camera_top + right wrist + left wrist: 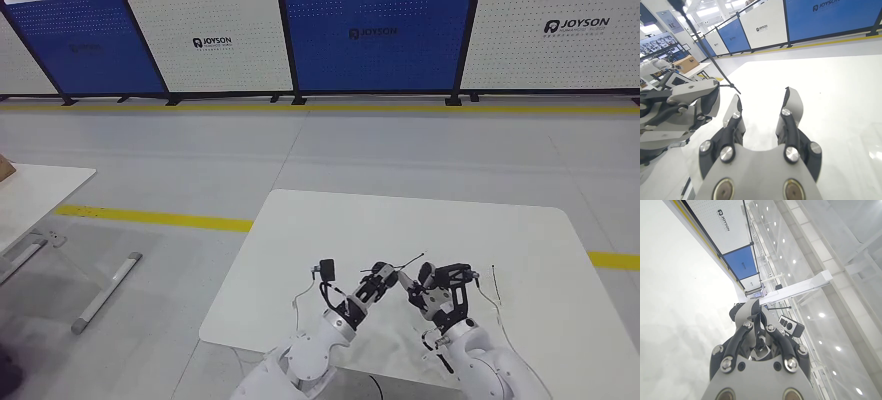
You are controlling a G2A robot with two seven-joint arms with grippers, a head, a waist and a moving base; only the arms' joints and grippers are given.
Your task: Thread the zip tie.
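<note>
A black zip tie (715,64) is held at its head end by my left gripper (716,86), which is shut on it. The strap runs up and away from the head (732,86), and a short tip pokes out past the head. From the top view the tie (410,262) shows as a thin line slanting up between the two grippers. My left gripper (756,304) has its fingers pressed together on a thin black strip. My right gripper (762,93) stands open just beside the head, nothing between its fingers, above the white table (500,230).
A second black zip tie (495,285) lies on the table to the right of my right gripper (440,275). Another white table (40,190) stands at the far left, across the floor. Blue and white partition panels (380,40) line the back.
</note>
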